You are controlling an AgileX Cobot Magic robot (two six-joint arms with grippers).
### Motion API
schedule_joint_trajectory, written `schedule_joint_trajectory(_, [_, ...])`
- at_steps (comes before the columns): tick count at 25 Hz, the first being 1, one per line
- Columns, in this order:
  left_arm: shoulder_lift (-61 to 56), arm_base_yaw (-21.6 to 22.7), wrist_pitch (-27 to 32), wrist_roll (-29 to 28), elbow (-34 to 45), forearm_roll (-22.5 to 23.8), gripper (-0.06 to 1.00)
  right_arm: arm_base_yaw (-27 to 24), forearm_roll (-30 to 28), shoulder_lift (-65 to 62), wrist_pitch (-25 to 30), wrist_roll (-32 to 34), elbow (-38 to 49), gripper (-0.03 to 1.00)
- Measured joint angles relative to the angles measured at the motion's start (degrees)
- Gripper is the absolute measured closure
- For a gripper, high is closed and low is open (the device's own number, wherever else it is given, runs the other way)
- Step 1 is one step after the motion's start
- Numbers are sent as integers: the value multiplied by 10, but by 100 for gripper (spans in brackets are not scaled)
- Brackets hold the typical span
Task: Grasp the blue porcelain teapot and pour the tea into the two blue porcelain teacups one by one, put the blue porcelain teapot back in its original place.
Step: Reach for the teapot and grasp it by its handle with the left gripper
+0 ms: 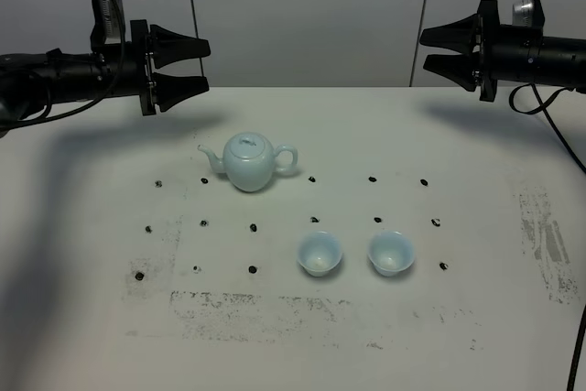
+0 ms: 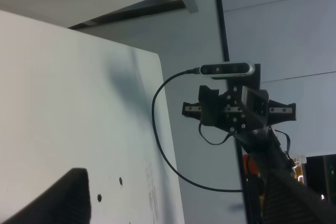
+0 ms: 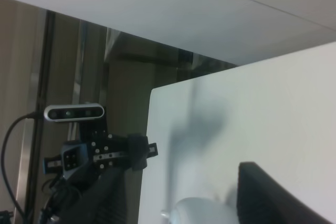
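The blue porcelain teapot (image 1: pixel 249 160) stands upright on the white table (image 1: pixel 92 336), lid on, spout to the left and handle to the right. The two blue porcelain teacups (image 1: pixel 320 253) (image 1: pixel 391 253) stand side by side nearer the front, right of the teapot. My left gripper (image 1: pixel 207 63) hovers open and empty above the table's back edge, up and left of the teapot. My right gripper (image 1: pixel 424 50) hovers open and empty at the back right, far from the cups. A pale rounded shape (image 3: pixel 202 211) in the right wrist view is likely the teapot.
Small black dot marks (image 1: pixel 254 227) form rows across the table around the teapot and cups. Scuffed dark patches lie near the front (image 1: pixel 275 304) and at the right (image 1: pixel 549 244). A grey wall (image 1: pixel 311 6) stands behind the table. Each wrist view shows the opposite arm (image 2: pixel 241 111) (image 3: pixel 100 153).
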Motion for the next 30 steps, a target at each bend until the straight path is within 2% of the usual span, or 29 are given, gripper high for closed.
schedule_joint_trajectory(9, [0, 0, 0, 2, 0, -1, 26, 0, 0, 0, 0, 4, 0, 51])
schedule_joint_trajectory(15, [0, 0, 0, 68, 0, 2, 26, 0, -8, 0, 0, -41, 0, 51])
schedule_joint_trajectory(18, [0, 0, 0, 114, 0, 21, 26, 0, -53, 0, 1, -103, -11, 51])
schedule_joint_trajectory(20, [0, 0, 0, 134, -1, 46, 26, 0, -115, 0, -12, -132, -27, 51])
schedule_joint_trajectory(22, [0, 0, 1, 138, -13, 92, 26, 1, -180, 0, -34, -133, -48, 51])
schedule_joint_trajectory(24, [0, 0, 1, 122, -45, 157, 26, 1, -260, 0, -53, -105, -67, 51])
schedule_joint_trajectory(27, [-4, -1, -21, 63, -102, 284, 26, 1, -396, 0, -60, -44, -107, 51])
schedule_joint_trajectory(30, [-27, -7, -54, 22, -114, 416, 26, 1, -526, 0, -58, 16, -152, 51])
